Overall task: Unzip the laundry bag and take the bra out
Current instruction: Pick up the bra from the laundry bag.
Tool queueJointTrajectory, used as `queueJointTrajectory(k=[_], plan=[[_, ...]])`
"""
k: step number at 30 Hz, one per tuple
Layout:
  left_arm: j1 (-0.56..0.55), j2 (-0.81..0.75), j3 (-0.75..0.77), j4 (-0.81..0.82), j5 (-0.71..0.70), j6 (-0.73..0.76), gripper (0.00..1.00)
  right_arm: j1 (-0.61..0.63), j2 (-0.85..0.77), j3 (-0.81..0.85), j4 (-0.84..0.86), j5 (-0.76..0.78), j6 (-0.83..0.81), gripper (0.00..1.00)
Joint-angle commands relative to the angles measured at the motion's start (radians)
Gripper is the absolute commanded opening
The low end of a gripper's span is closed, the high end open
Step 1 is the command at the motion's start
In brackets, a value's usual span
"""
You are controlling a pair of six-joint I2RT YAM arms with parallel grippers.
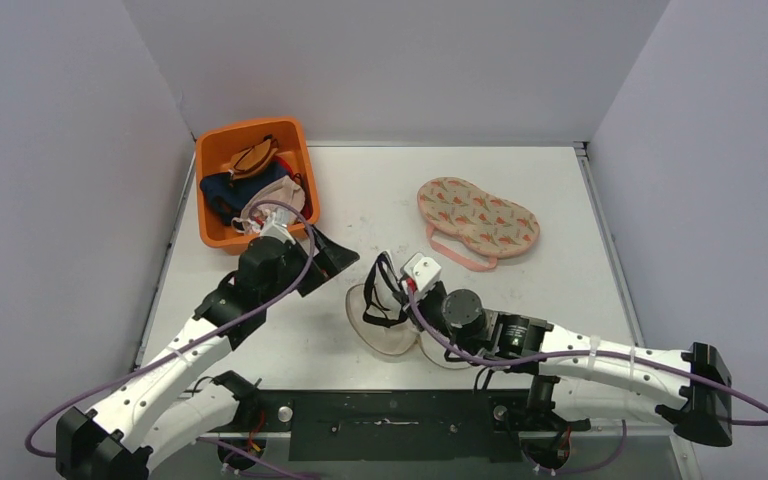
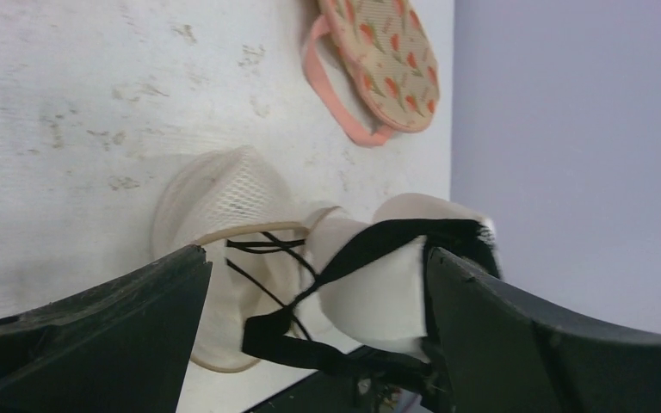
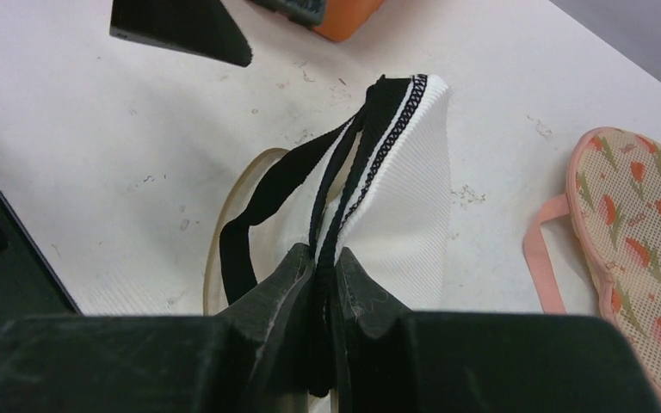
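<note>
Right wrist view: right tool (image 3: pixel 325 284) pinching bra (image 3: pixel 404 198) edge, holding it above mesh laundry bag (image 2: pixel 224 194). Bag looking unzipped, black straps dangling over rim. Left tool (image 1: pixel 322 265) gaping wide, empty. Removal seemingly nearing completion.

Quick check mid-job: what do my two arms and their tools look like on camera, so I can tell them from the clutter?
The left arm and right arm both have white links, black joints and a purple cable running alongside. The left tool has broad, black, wedge-shaped fingers. The right tool has matching black ones, scuffed and dusty.
</note>
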Motion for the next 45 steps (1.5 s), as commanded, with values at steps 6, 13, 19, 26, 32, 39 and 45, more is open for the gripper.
queueJointTrajectory(k=[6,13,19,26,32,39,45], plan=[[-0.006,0.081,0.129,0.028,0.301,-0.146,0.96,0.137,0.051,0.029,-0.009,0.229,-0.111,0.05],[-0.106,0.156,0.246,-0.119,0.276,-0.155,0.96,0.195,0.072,0.031,-0.015,0.317,-0.132,0.05],[-0.175,0.204,0.281,-0.167,0.221,-0.171,0.96,0.236,0.102,0.035,-0.003,0.369,-0.154,0.05],[-0.195,0.270,0.266,-0.120,0.227,-0.177,0.95,0.276,0.139,0.050,-0.005,0.409,-0.171,0.05],[-0.199,0.302,0.254,-0.160,0.199,-0.136,0.88,0.296,0.144,0.054,-0.004,0.423,-0.175,0.05],[-0.200,0.343,0.205,-0.079,0.236,-0.137,0.55,0.313,0.161,0.058,0.002,0.420,-0.177,0.05],[-0.201,0.352,0.199,-0.034,0.256,-0.127,0.34,0.328,0.173,0.067,-0.011,0.424,-0.173,0.09]])
